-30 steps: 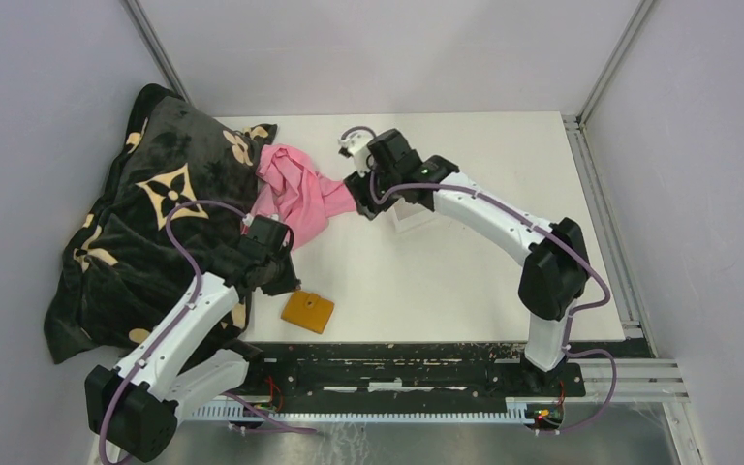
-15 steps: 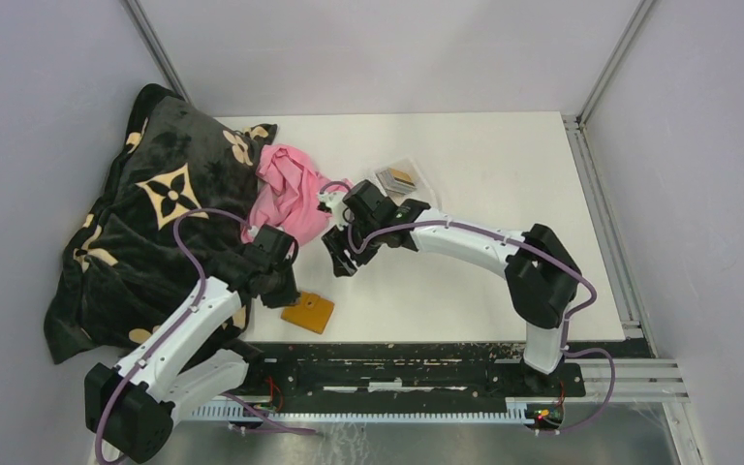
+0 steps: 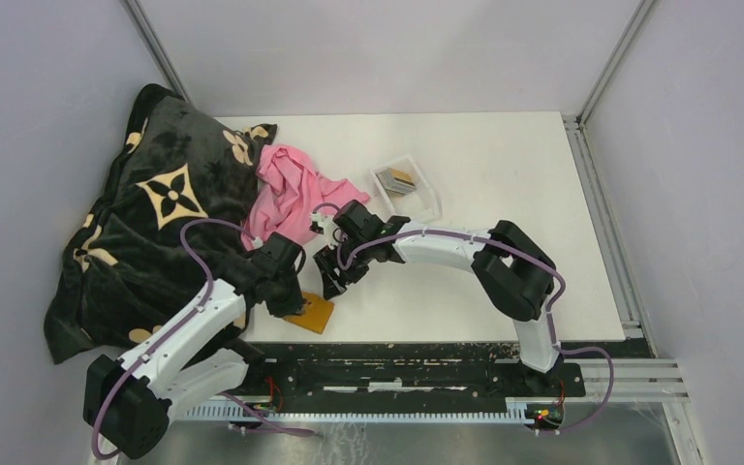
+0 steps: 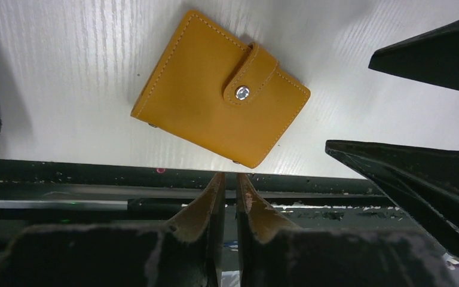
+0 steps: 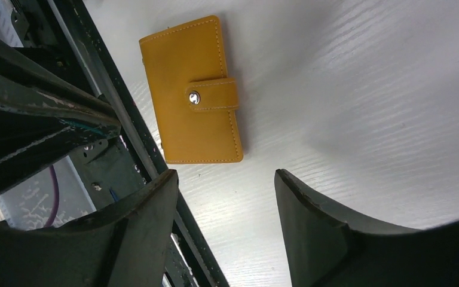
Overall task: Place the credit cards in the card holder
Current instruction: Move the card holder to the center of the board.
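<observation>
The card holder [image 3: 314,313] is a closed orange wallet with a snap tab, lying flat near the table's front edge; it also shows in the left wrist view [image 4: 221,122] and the right wrist view [image 5: 191,89]. My left gripper [image 3: 289,302] is shut and empty, its tips [image 4: 230,179] just short of the wallet's near corner. My right gripper [image 3: 332,281] is open and empty, hovering just right of the wallet [image 5: 227,179]. The credit cards [image 3: 396,178] lie as a small stack in a clear tray [image 3: 432,201] at the back, far from both grippers.
A dark blanket with tan flower marks [image 3: 145,223] is heaped on the left. A pink cloth [image 3: 286,199] lies against it, just behind the grippers. The black rail [image 3: 417,358] runs along the table's front edge right below the wallet.
My right gripper has swung from the back near the tray and pink cloth forward and down to beside the wallet. My left gripper has moved forward and down toward the wallet.
</observation>
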`<state>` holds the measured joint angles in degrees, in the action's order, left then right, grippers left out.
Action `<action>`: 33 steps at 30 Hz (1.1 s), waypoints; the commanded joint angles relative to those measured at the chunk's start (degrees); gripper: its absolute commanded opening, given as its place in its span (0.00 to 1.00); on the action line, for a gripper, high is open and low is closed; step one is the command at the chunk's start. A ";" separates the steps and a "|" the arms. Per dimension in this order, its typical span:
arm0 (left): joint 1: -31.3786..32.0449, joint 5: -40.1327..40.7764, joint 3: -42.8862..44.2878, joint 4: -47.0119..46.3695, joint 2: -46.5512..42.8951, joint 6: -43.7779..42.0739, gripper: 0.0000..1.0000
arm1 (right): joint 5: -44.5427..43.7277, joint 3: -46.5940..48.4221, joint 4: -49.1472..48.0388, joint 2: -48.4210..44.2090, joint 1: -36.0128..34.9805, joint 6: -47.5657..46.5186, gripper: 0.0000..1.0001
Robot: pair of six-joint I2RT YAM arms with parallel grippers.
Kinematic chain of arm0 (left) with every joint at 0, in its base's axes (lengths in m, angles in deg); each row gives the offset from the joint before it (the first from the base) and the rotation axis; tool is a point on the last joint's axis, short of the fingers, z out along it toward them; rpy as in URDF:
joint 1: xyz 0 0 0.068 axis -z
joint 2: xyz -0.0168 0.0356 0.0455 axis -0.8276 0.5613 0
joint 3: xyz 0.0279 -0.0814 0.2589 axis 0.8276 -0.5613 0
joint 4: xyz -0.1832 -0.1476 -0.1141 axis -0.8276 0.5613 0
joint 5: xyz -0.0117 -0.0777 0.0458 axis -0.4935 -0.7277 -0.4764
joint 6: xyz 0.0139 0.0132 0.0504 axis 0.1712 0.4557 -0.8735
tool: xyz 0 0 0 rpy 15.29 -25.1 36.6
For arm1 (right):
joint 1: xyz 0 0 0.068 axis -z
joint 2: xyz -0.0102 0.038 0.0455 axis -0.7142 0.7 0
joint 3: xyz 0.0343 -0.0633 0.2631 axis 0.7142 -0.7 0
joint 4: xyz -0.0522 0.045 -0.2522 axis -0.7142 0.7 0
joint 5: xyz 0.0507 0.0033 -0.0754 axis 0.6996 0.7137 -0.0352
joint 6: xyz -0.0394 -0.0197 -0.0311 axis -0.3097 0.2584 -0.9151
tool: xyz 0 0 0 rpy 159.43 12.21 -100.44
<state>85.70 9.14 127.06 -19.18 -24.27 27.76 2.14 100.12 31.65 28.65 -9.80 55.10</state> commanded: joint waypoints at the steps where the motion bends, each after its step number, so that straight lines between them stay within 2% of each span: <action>1: 1.93 -0.90 -1.63 -2.72 0.86 4.92 0.18 | 4.28 0.50 -3.53 1.30 0.06 1.73 0.67; 15: 13.28 1.69 -8.38 -8.19 2.68 16.68 0.17 | 8.55 0.65 -2.85 5.15 0.01 1.18 0.65; 21: 16.70 2.83 -9.99 -10.07 5.43 18.81 0.16 | 9.96 0.57 -4.70 7.24 0.02 2.96 0.64; 33: 17.59 8.24 -9.33 -10.79 7.59 20.06 0.18 | 10.46 4.48 -4.01 11.91 0.02 3.36 0.61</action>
<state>102.99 13.80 117.00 -28.42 -17.39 44.99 13.59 102.99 27.33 38.20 -9.76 59.05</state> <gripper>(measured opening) 0.176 0.620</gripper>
